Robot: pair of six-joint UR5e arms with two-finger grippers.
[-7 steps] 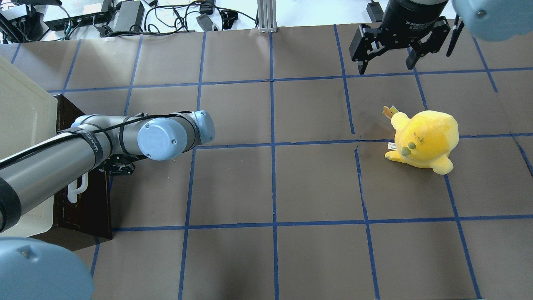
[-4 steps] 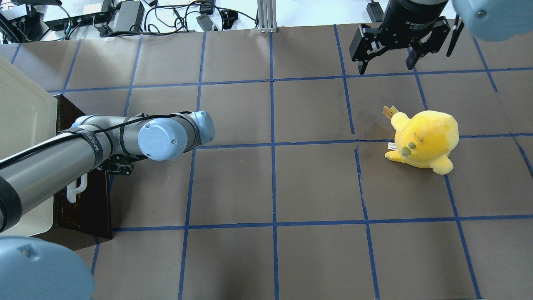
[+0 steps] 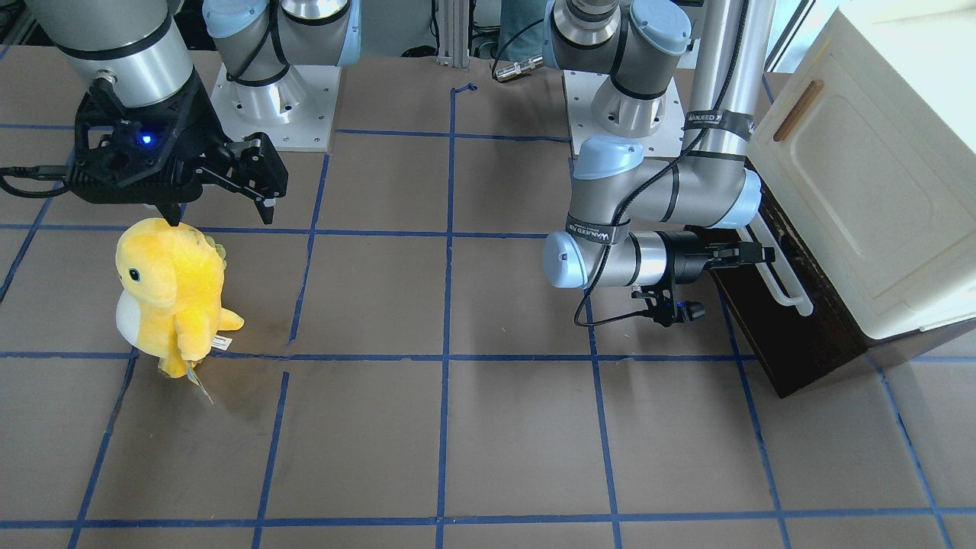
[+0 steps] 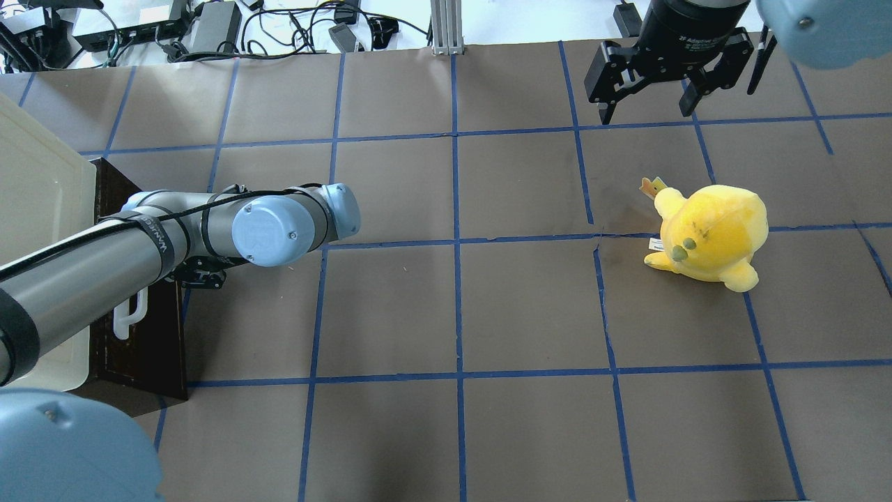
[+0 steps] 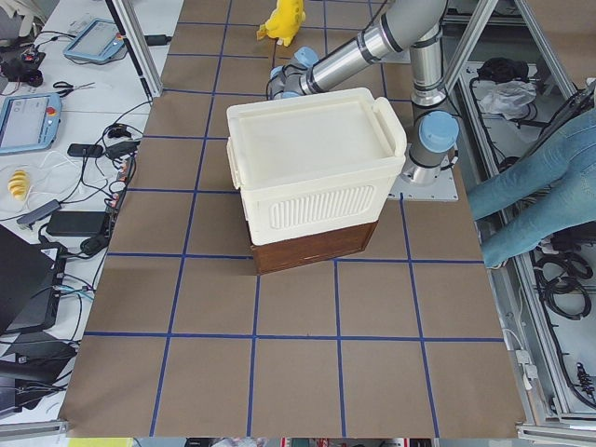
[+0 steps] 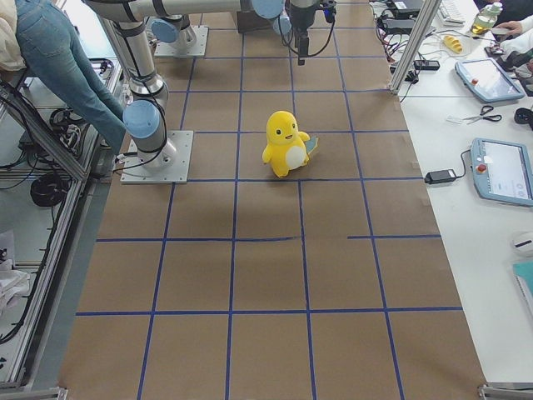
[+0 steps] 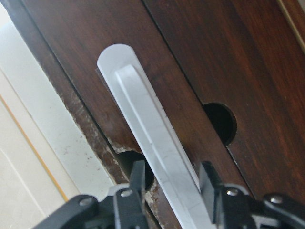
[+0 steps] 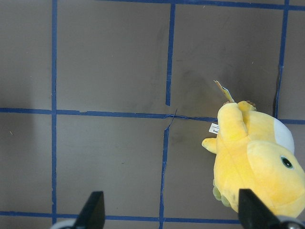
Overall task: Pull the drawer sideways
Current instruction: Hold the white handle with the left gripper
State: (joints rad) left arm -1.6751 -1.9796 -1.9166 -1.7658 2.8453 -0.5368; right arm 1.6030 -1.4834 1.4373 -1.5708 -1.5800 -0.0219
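The drawer point(image 3: 793, 335) is a dark brown wooden front with a long white bar handle point(image 3: 781, 278), under a cream cabinet at the table's left end. It looks closed. It also shows in the overhead view point(image 4: 139, 348). My left gripper point(image 3: 751, 253) reaches sideways to the handle. In the left wrist view its two fingers stand close on either side of the white bar point(image 7: 152, 143), partly open around it. My right gripper point(image 4: 648, 104) is open and empty, hanging above the table behind a yellow plush toy.
The cream cabinet point(image 3: 862, 191) with a small wooden handle sits on top of the drawer box. A yellow plush toy point(image 4: 711, 233) stands on the table's right side, below my right gripper. Blue tape lines grid the brown table.
My left arm's elbow has shifted very slightly to the right. The drawer front and the right arm have not visibly moved.
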